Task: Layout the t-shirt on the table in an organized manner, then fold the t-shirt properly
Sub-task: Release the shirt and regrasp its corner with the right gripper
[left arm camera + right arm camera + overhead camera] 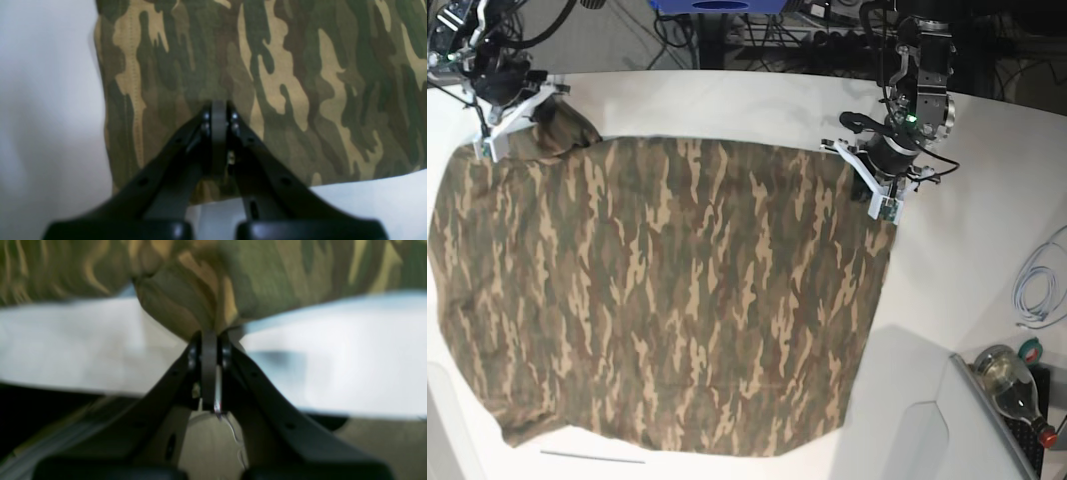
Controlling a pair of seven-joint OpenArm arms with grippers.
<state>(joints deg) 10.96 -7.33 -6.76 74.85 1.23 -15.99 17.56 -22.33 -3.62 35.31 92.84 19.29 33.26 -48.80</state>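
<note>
Two arms: at the far shirt corners
Left fingers (218, 106): shut, empty, over t-shirt (667, 300)
Right fingers (210, 336): pinching t-shirt
Bench (757, 100): white

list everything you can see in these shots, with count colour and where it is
t-shirt: one, camouflage in olive, brown, tan and black, spread over most of the table, one corner bunched at the far left of the base view
table: one, white, under the shirt
cable: one, white, coiled at the right edge of the base view
bottle: one, clear with a red cap, lying at the lower right, off the table
tangle of cables: several, dark, behind the table at the top
left gripper: one, black, shut, tip over the shirt near its edge
right gripper: one, black, shut on the t-shirt, pinching a bunched fold at the table's edge
</note>
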